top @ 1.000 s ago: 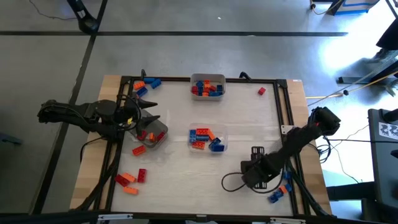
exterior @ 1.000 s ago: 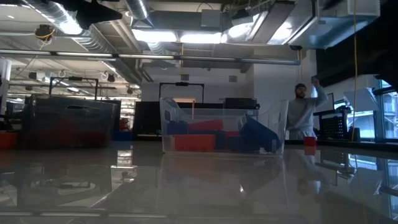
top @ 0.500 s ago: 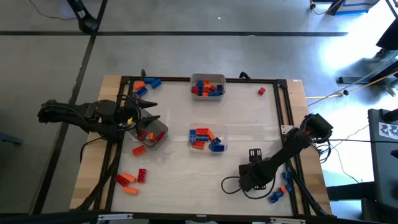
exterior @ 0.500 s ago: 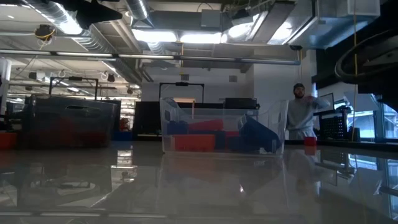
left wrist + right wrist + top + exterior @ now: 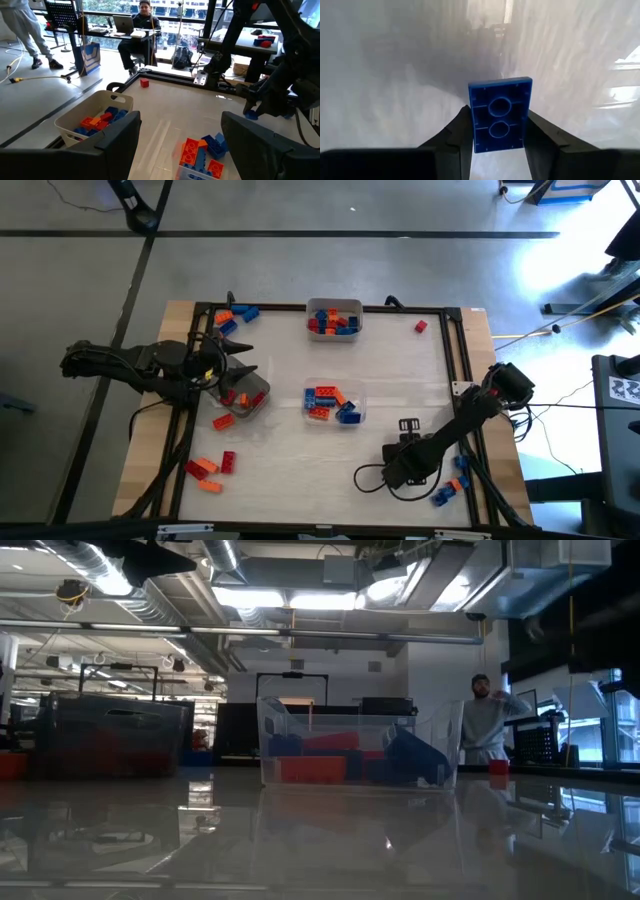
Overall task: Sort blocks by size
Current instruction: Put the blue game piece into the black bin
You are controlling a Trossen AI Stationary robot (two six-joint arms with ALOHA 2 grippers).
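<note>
My right gripper (image 5: pixel 399 468) hangs over the table's near right part, pointing down, shut on a blue block (image 5: pixel 500 112) whose hollow underside faces the wrist camera. More loose blocks (image 5: pixel 449 486) lie just to its right, others at the near left (image 5: pixel 210 465) and far left (image 5: pixel 236 314), and a single red one (image 5: pixel 421 327) at the far right. Three trays hold blocks: far middle (image 5: pixel 333 307), centre (image 5: pixel 333 385) and left (image 5: pixel 258 390). My left gripper (image 5: pixel 238 366) waits open above the left tray. My right gripper pinches the blue block by its two long sides (image 5: pixel 473 131) between its two fingers (image 5: pixel 461 132), coming from above and pointing down. The block's hollow underside with two round tubes faces up along the fingers. Whether it rests on the table I cannot tell.
A black frame (image 5: pixel 455 350) rims the white work surface. A dark cable loops out from my right gripper (image 5: pixel 368 476). In the low view the centre tray (image 5: pixel 360 755) stands ahead, with a person (image 5: pixel 487 725) in the room behind. Bare surface lies between the trays and the near edge.
My right arm has sunk and its gripper has gone a little toward the table's near edge and left. My left arm has kept still.
</note>
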